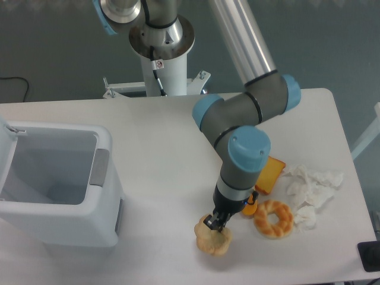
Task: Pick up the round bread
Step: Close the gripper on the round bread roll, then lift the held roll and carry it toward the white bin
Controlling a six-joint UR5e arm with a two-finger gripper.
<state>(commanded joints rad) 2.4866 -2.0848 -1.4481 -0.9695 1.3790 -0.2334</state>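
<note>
The round bread (pixel 214 241) has no clear long axis; it is a lumpy, pale-tan bun near the white table's (pixel 160 142) front edge, at nine o'clock from the ring-shaped bread (pixel 274 218). The gripper (pixel 215 224) lifts it off the table, fingers closed on it. A grey wall stands behind.
</note>
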